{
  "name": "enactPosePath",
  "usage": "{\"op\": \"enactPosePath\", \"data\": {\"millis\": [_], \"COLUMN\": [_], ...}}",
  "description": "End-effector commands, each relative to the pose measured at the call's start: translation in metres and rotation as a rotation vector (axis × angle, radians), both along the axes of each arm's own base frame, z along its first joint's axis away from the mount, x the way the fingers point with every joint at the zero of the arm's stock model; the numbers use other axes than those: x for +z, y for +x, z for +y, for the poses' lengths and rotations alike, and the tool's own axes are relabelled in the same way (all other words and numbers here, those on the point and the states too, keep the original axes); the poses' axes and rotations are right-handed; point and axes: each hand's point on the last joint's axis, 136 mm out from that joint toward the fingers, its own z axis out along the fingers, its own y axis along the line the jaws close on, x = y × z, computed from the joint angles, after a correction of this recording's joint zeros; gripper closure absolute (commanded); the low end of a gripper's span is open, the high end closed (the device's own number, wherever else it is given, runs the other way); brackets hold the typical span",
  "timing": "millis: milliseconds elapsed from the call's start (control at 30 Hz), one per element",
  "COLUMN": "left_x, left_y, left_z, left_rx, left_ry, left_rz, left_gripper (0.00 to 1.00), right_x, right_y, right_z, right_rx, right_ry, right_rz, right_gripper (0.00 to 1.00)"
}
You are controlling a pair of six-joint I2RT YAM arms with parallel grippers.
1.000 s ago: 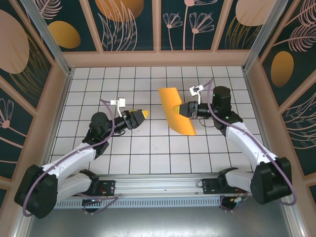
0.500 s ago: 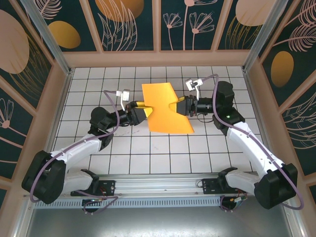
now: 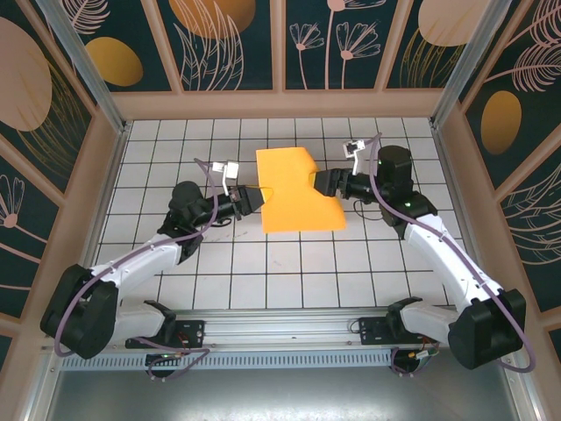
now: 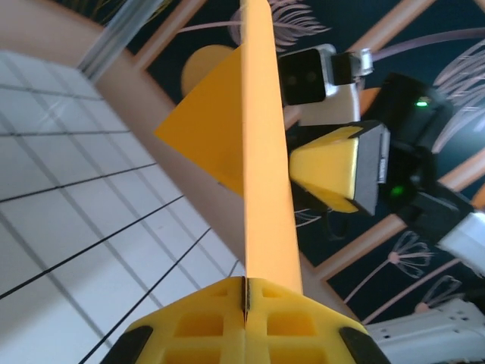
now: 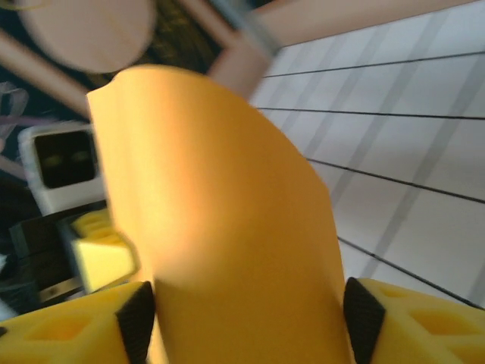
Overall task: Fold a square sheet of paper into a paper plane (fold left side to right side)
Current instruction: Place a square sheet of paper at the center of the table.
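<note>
- Top view: fixed, high above and behind the arm bases, tilted down and forward. Far; takes in the whole table (image 3: 263, 272) and both arms.
- Left wrist view: just behind the left pincer (image 4: 245, 299), very near, facing along the paper (image 4: 265, 152) edge toward the right pincer (image 4: 337, 167) and the wall (image 4: 394, 30).
- Right wrist view: just behind its own pincer, very near, facing the left pincer across the paper.
- Shared: paper and table grid in all three; each wrist view holds the opposite pincer.
</note>
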Motion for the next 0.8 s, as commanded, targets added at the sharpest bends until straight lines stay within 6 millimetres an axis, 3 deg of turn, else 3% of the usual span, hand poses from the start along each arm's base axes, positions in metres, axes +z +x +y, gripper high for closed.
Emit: {"op": "enactPosePath", "data": {"millis": [0, 133, 267, 367, 433, 467, 600, 767], "left_x": [-0.049, -0.105, -0.16, -0.193, -0.199, -0.213, -0.22, -0.223], "left_y": [0.02, 0.035, 0.045, 0.049, 0.051, 0.049, 0.048, 0.048], "left_z": [-0.002, -0.005, -0.005, 0.0, 0.004, 0.006, 0.01, 0.011], "left_rx": [0.06, 0.085, 0.098, 0.131, 0.148, 0.149, 0.164, 0.16], "left_ry": [0.141, 0.257, 0.363, 0.449, 0.481, 0.511, 0.54, 0.568], "left_rz": [0.123, 0.258, 0.38, 0.438, 0.446, 0.471, 0.48, 0.483], "left_gripper": [1.0, 0.99, 1.0, 1.0, 1.0, 1.0, 1.0, 1.0], "right_x": [-0.039, -0.071, -0.1, -0.123, -0.139, -0.148, -0.175, -0.199], "right_y": [0.023, 0.028, 0.023, 0.017, 0.012, 0.01, 0.008, 0.015], "right_z": [-0.043, -0.065, -0.068, -0.058, -0.049, -0.045, -0.029, -0.009], "right_rx": [-0.249, -0.363, -0.373, -0.335, -0.303, -0.287, -0.246, -0.202], "right_ry": [-0.206, -0.307, -0.324, -0.277, -0.234, -0.218, -0.219, -0.229], "right_rz": [0.028, 0.077, 0.139, 0.206, 0.26, 0.287, 0.361, 0.418], "right_gripper": [0.24, 0.21, 0.22, 0.41, 0.54, 0.59, 0.76, 0.85]}}
